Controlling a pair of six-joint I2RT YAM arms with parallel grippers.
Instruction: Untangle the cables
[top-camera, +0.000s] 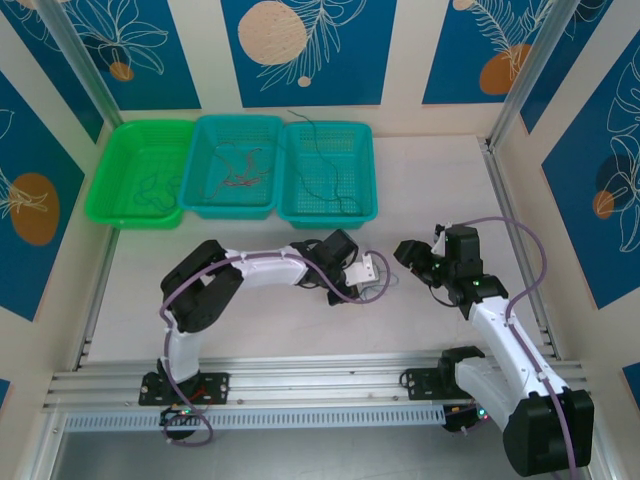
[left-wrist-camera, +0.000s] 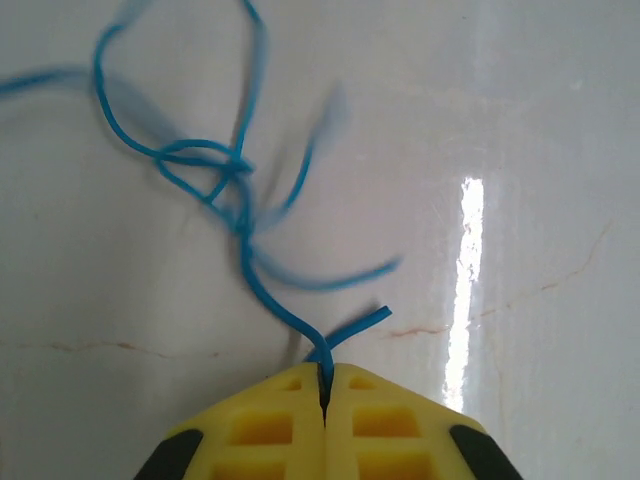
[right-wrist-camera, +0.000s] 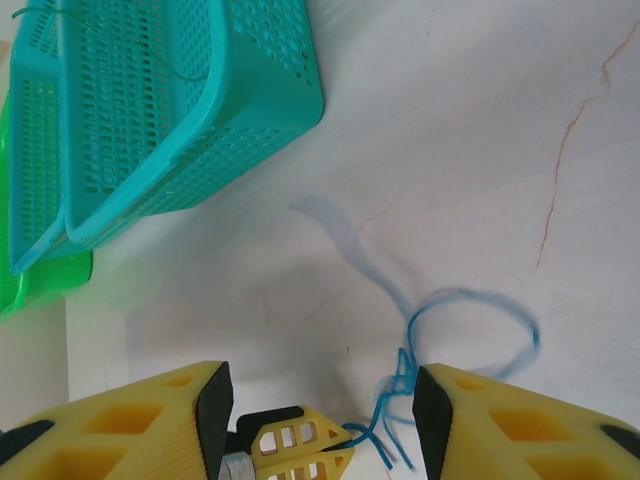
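A thin blue cable (left-wrist-camera: 243, 215) hangs knotted and looped just above the white table, part of it blurred. My left gripper (left-wrist-camera: 324, 370) is shut on one end of it, and a short tail sticks out to the right of the pinch. In the right wrist view the same blue cable (right-wrist-camera: 404, 372) has its knot close to the inner face of the right finger. My right gripper (right-wrist-camera: 320, 388) is open around that spot, facing the left gripper's yellow fingertips (right-wrist-camera: 300, 447). From above, the left gripper (top-camera: 372, 272) and right gripper (top-camera: 413, 256) nearly meet at mid-table.
Three baskets line the back: a green basket (top-camera: 112, 170) with a dark wire, a middle teal basket (top-camera: 205, 135) with red wires (top-camera: 240, 172), and a right teal basket (top-camera: 362, 160) with a dark wire. The teal basket's (right-wrist-camera: 180, 110) corner lies ahead-left of the right gripper.
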